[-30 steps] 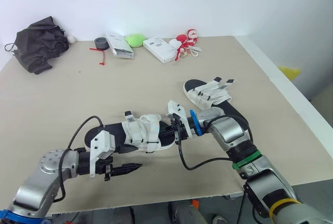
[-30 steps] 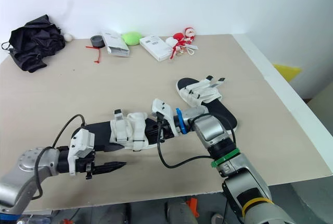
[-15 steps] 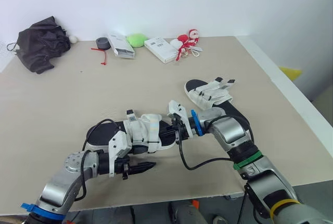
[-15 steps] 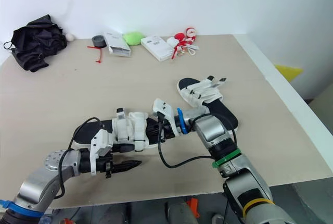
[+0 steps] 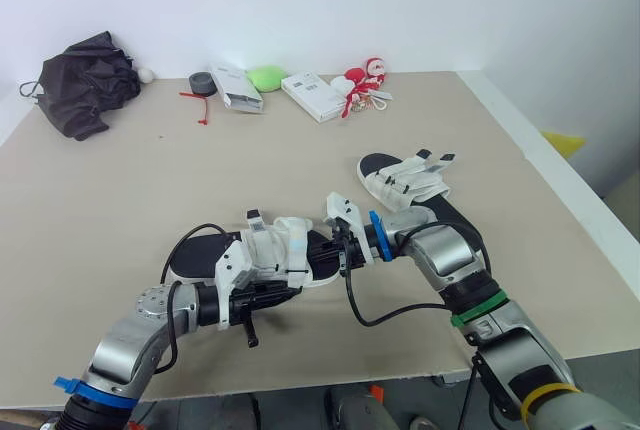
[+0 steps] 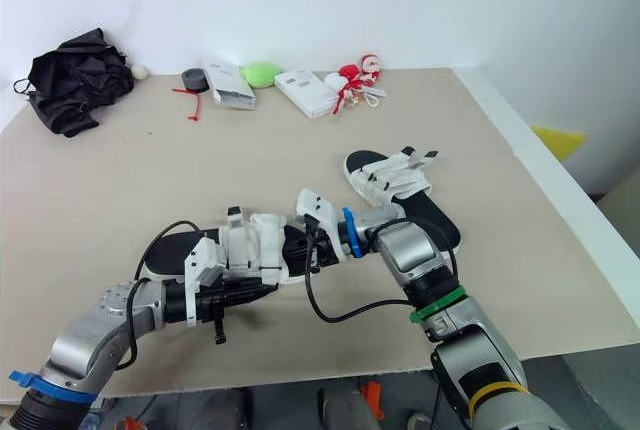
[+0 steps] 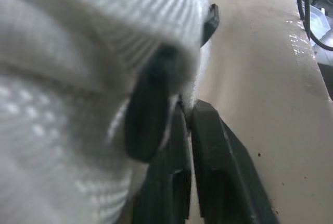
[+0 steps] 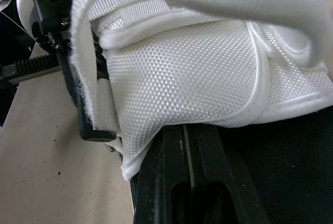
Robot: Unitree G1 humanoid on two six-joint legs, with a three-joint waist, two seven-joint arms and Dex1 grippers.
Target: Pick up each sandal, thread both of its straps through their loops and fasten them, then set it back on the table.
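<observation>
**A:** Both arms are down on the near sandal (image 5: 290, 250), which lies flat on the table (image 5: 150, 190) close to the front edge. The left gripper (image 5: 285, 291) comes in low along its near side.

**B:** And look from the left wrist: the two black fingers (image 7: 213, 146) are pressed together, with the thin edge of a white strap (image 7: 200, 67) running down into the seam between them. That's a pinch on the strap.

**A:** The right gripper (image 5: 330, 250) meets the sandal from the other end. Its fingers (image 8: 208, 161) lie side by side with no gap over the black sole, and the tips are tucked under the white woven upper (image 8: 192, 73).

**B:** (I can't tell whether those tips are nipping anything under there.)

**A:** The second sandal (image 5: 405, 180) sits farther back toward the robot's right, beside the right forearm, with its strap ends sticking up loose.
</observation>
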